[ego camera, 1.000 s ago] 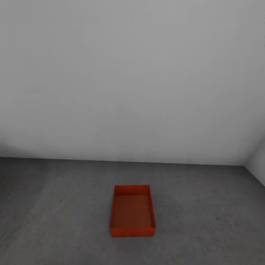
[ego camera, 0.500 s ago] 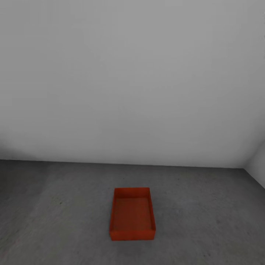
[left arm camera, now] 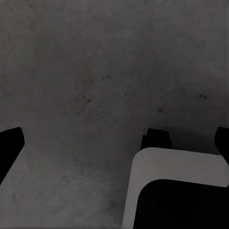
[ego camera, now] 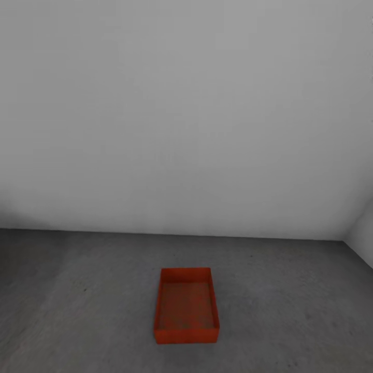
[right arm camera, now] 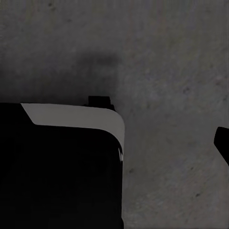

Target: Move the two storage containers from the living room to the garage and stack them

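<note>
One storage container [ego camera: 186, 305] sits on the floor [ego camera: 77, 311], open top up, orange-red against the dark grey concrete. It lies low in the head view, centred left to right, its short end facing the camera and its long sides running away toward the pale grey wall [ego camera: 186, 114]. It stands alone, well apart from that wall, and from the corner where a second wall [ego camera: 362, 233] cuts in at the right. Nothing rests inside it that can be made out.

Left wrist view: the left claw [left arm camera: 114, 143] hangs over bare mottled concrete, dark fingertips [left arm camera: 9, 145] at either edge of the picture, spread wide, gripping nothing. Right wrist view: one dark fingertip [right arm camera: 222, 143] of the right claw shows, the rest blocked by a black and pale part of the robot [right arm camera: 62, 162], so its spread cannot be told.
</note>
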